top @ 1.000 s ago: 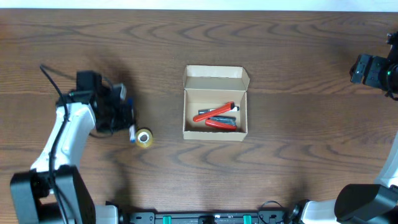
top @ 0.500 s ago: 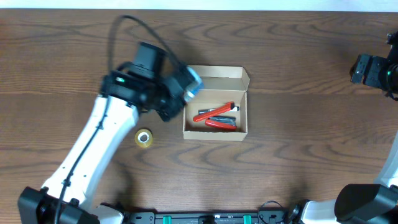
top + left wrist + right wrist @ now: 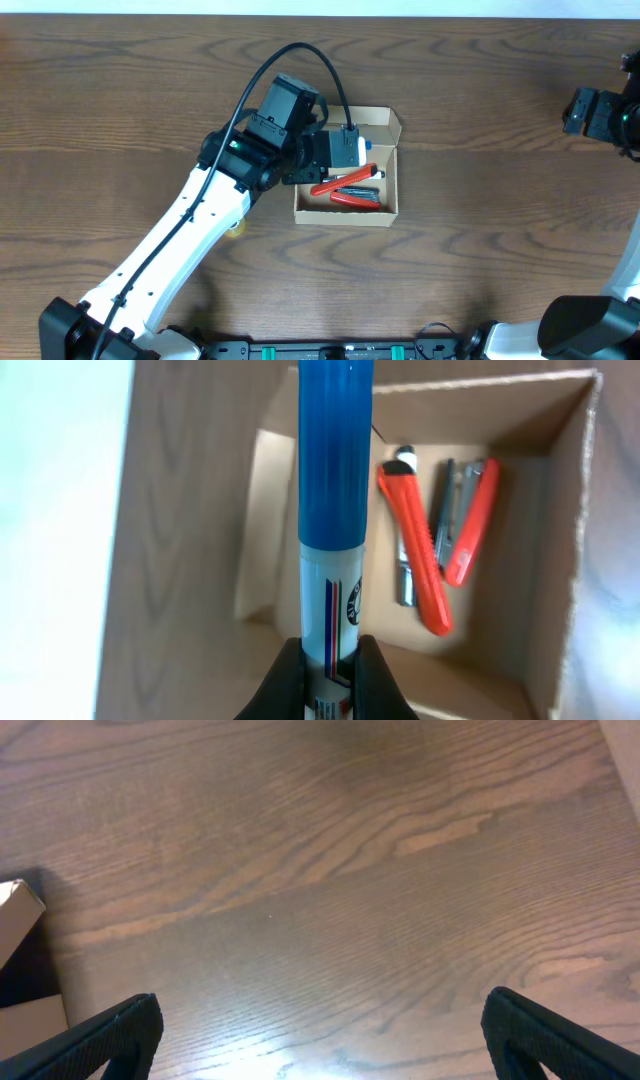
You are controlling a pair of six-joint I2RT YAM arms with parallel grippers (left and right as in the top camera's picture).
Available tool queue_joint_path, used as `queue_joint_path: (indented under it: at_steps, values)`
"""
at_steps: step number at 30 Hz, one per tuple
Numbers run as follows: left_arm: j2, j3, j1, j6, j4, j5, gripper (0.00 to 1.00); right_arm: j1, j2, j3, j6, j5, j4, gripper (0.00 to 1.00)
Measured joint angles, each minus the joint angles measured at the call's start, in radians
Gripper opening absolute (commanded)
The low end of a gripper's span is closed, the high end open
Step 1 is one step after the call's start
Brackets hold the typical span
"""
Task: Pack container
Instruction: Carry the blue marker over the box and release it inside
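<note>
We see the left tool [image 3: 330,672] pinched tight on a marker [image 3: 335,510], gripping its white barrel with the blue cap pointing away from the wrist. It hangs over the far-left part of the container [image 3: 345,217], which sits open at the middle of the tabletop [image 3: 480,260], its flap lid folded back on the far side. Inside lie a red utility knife [image 3: 415,550] and 1 more red-handled item [image 3: 478,520], side by side, with a grey piece between them. The right tool [image 3: 320,1030] is spread wide with nothing in it, near the tabletop's right edge, well apart from the container.
</note>
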Motion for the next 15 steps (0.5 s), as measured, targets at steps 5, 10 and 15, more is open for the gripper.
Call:
queue_joint_path:
  at_steps: [5, 10, 15]
  values:
    - [0.04, 0.0, 0.0, 0.011, 0.008, -0.003, 0.06, -0.002, 0.0, 0.0, 0.0, 0.001, 0.005, 0.99]
    - [0.125, 0.0, 0.0, 0.004, 0.008, -0.009, 0.06, -0.011, 0.0, 0.0, 0.0, 0.002, 0.007, 0.99]
    - [0.199, 0.0, 0.0, -0.004, 0.005, -0.011, 0.06, -0.013, 0.0, 0.0, 0.0, 0.002, 0.007, 0.99]
